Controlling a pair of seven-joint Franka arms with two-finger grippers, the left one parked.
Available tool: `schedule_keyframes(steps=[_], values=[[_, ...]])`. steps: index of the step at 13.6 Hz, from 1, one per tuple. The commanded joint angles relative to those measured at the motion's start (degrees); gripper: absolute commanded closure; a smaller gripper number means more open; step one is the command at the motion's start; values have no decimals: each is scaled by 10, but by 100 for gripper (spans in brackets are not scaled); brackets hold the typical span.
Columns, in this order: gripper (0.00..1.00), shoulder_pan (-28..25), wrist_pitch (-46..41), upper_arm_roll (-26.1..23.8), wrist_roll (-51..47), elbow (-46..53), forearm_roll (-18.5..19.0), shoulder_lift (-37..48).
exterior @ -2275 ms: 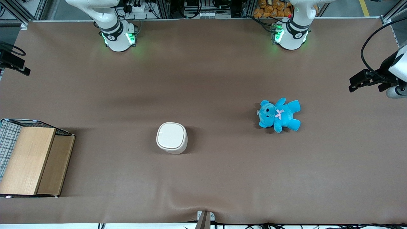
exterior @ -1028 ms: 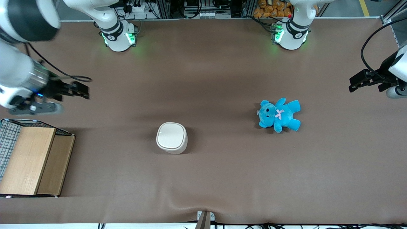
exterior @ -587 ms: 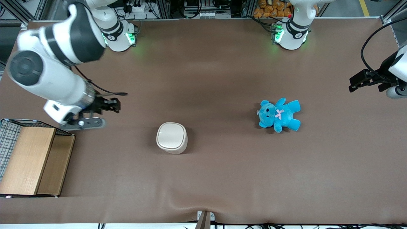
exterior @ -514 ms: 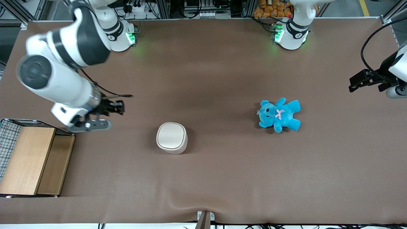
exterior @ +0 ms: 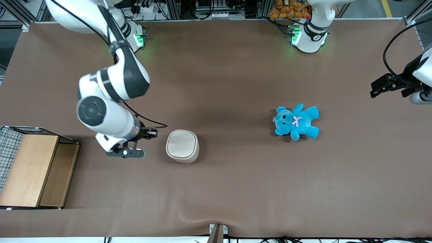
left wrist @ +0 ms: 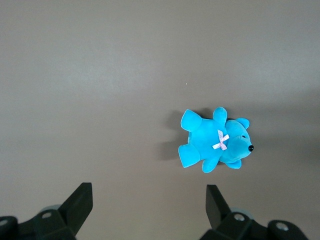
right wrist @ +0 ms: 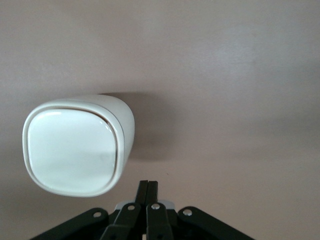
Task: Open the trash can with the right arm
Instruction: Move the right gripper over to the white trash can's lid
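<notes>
Cream-white trash can [exterior: 182, 146]: you see it standing upright on the brown table cover [exterior: 236, 185], roughly mid-table, with its flat lid down and flush in the rounded-square rim. Your wrist camera shows the same closed lid [right wrist: 75, 146] from above, glossy, with no gap at its edge.

Right arm [exterior: 109, 98]: it reaches down from its base to a point above the can's height and off to its side, on the side toward the working arm's end of the table. Its black cable loops down to the wrist.

Gripper [exterior: 152, 133]: you find it higher than the can's lid and off to one side of the can, not touching it as far as the front view shows. In the wrist view the two fingers [right wrist: 148, 192] lie pressed together with no space between them, so the jaws are closed and hold nothing.

Blue teddy [exterior: 296, 122]: it lies flat on its back toward the parked arm's end of the table, well apart from the can, a pink bow on its chest [left wrist: 220, 141].

Wooden box [exterior: 32, 168]: it sits at the working arm's end, with wire mesh along one side, nearer to the front camera than the gripper.
</notes>
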State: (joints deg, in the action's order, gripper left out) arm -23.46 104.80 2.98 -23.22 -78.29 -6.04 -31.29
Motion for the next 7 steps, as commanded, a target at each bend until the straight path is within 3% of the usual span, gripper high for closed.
schedule_keyframes(steps=[1,7], values=[[100,-19,4,5,-31,60,-8,-59],[100,-33,26,5,-65,55,-16,-76]])
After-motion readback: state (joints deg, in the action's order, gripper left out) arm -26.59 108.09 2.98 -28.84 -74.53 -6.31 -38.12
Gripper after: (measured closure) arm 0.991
